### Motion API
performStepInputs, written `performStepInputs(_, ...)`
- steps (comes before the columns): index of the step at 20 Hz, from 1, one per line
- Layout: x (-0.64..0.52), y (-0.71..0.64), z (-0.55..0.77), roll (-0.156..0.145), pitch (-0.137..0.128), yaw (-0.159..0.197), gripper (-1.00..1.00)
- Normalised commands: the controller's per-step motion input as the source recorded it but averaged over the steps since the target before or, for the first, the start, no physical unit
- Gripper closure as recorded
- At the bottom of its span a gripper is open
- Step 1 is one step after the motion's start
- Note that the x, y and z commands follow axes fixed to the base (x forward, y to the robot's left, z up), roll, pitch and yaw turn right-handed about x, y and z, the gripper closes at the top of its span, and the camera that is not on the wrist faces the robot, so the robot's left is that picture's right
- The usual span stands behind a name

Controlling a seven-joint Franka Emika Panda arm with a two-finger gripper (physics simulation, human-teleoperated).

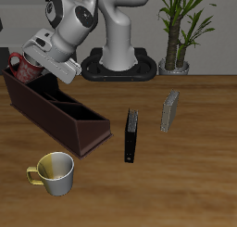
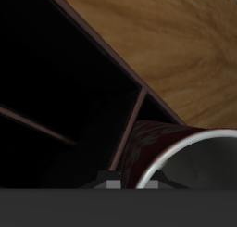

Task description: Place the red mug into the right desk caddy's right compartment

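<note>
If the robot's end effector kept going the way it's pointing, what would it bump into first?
Probably the right desk caddy. The end effector holds the red mug over the caddy's far end, so the mug would likely meet its dark inside first; depth is unclear.

A potted plant point(image 1: 176, 27) stands behind the wooden table point(image 1: 185, 175); backdrop seemingly pale grey.

A simulated office or study desk: a wood-grain table point(image 1: 185, 175) carries a dark maroon desk caddy point(image 1: 57, 118), two upright books point(image 1: 131, 136) point(image 1: 168, 110) and a cream-yellow mug point(image 1: 54, 173), with a potted plant point(image 1: 180, 27) behind beside the robot arm's base point(image 1: 120, 62).
</note>
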Motion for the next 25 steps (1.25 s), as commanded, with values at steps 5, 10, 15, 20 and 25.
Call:
performStepInputs(5,-0.06,0.18,-0.4,0.033,0.065,0.014,-1.0)
performStepInputs(10,0.0,0.0,-0.01,0.005,0.022,-0.017,-1.0)
performStepInputs(15,-0.03,0.02,0.12,0.008,-0.012,0.015,-1.0)
performStepInputs(20,0.0,0.16,0.35,0.033,-0.055,0.047,-1.0)
performStepInputs(25,0.0,0.34,0.31,0.082,-0.063,0.094,-1.0)
